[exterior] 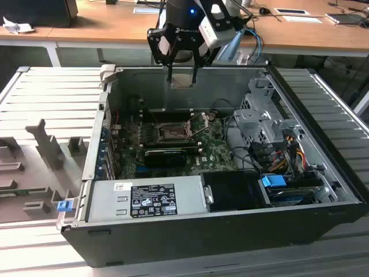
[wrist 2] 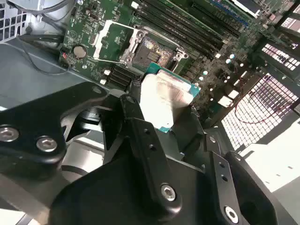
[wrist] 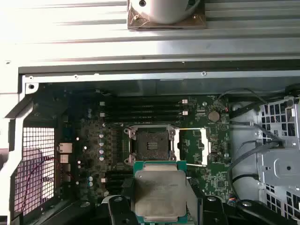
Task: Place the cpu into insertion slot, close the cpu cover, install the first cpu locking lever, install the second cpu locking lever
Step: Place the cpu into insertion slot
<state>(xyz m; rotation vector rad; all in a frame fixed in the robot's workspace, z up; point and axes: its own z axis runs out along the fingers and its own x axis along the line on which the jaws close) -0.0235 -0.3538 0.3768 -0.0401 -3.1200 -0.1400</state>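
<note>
My gripper [exterior: 182,81] hangs above the open computer case, shut on the cpu [wrist: 158,193], a flat square chip with a pale silvery face and green edge, also seen between the black fingers as the cpu [wrist 2: 163,97] in the second wrist view. The insertion slot [wrist: 151,143] lies open below on the green board, a black-rimmed square with a dark centre; in the exterior view the insertion slot [exterior: 171,133] is well beneath the gripper. The cpu cover [wrist: 201,146] stands swung open beside the slot.
A long black expansion card [exterior: 166,154] lies just in front of the socket. Memory slots [wrist: 143,108] run behind it. A drive cage with cables [exterior: 271,130] fills the exterior view's right, and a power supply [exterior: 147,199] sits along the case front.
</note>
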